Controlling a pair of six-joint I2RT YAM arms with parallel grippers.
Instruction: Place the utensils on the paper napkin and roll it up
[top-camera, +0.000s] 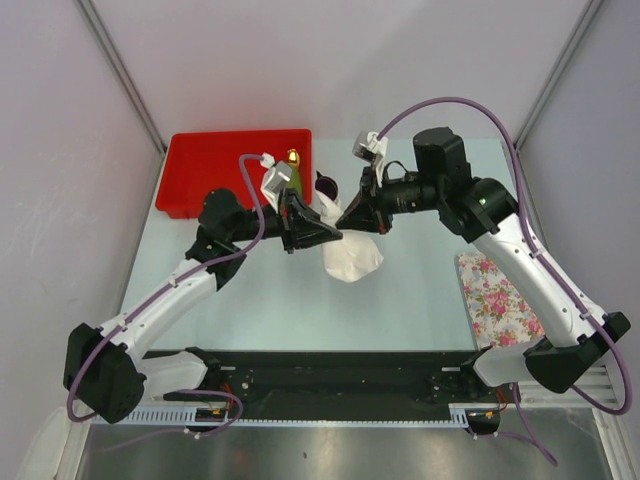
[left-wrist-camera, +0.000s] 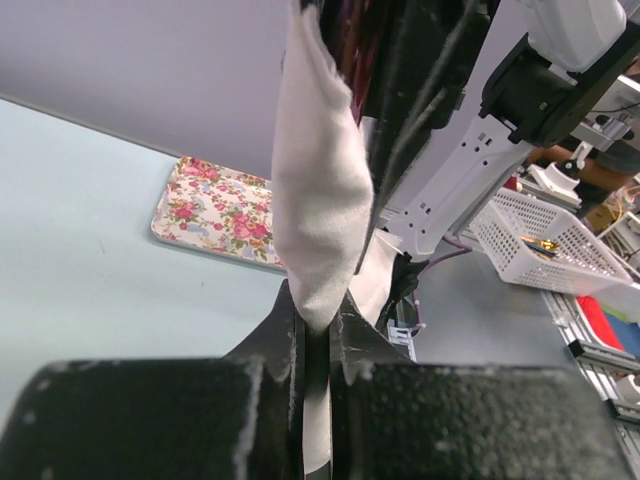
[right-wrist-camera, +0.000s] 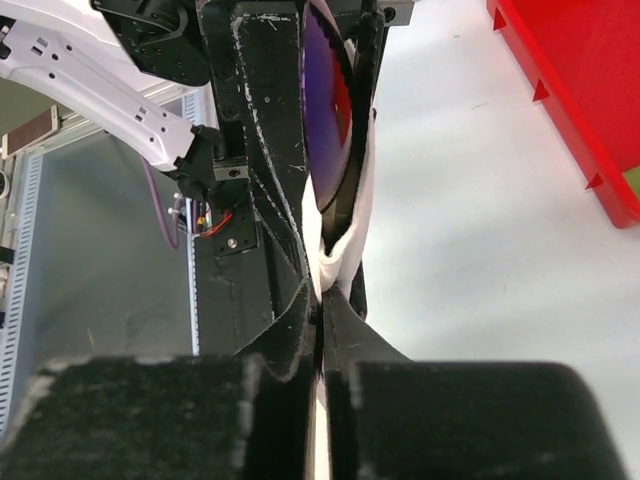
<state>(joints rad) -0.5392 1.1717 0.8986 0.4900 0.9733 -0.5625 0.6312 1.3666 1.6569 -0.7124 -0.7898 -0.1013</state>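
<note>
The white paper napkin (top-camera: 352, 258) hangs bunched above the table between my two grippers, which meet tip to tip at the table's middle. My left gripper (top-camera: 318, 230) is shut on one edge of it; in the left wrist view the napkin (left-wrist-camera: 315, 200) rises out of the closed jaws (left-wrist-camera: 320, 318). My right gripper (top-camera: 352, 218) is shut on the napkin from the other side (right-wrist-camera: 322, 295), with white paper (right-wrist-camera: 362, 200) folded around the spoon's purple bowl (right-wrist-camera: 325, 110). That bowl (top-camera: 325, 185) pokes out above the bundle. I cannot make out the black knife.
A red tray (top-camera: 215, 165) at the back left holds a green piece with a gold tip (top-camera: 293, 160). A pink-and-white flowered tray (top-camera: 497, 300) lies at the right. Off the table's near side stands a white basket (left-wrist-camera: 540, 240).
</note>
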